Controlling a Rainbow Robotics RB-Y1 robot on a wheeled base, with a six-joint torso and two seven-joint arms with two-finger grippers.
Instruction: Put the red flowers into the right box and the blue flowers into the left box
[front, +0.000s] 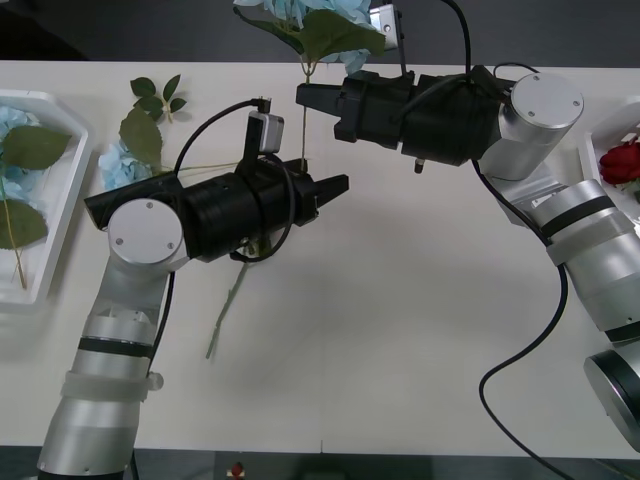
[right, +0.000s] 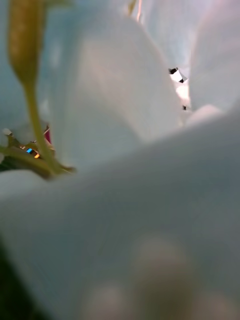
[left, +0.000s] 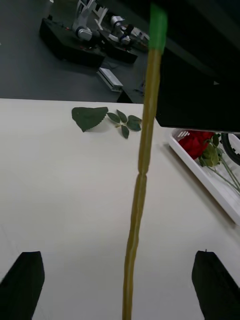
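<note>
Front view, right fingers (front: 305, 97) gripping blue flower (front: 310, 25) (bloom cropped), left fingers (front: 338, 187) open.

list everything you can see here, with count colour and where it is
blue flowers: pale blue; one held up by its stem at the table's far middle, one lying at far left, more in the left box
stem: one, yellow-green, upright between the left gripper's open fingers
red flowers: deep red; count unclear, in the right box
left box: one, white, table's left edge
right box: one, white, table's right edge
leaf sprigs: two, green, one at far left of the table, one at far right near the right box
loose stem: one, pale green, lying under the left arm
table: one, white
left gripper: black, open, centre of the table
right gripper: black, far middle, at the stem
</note>
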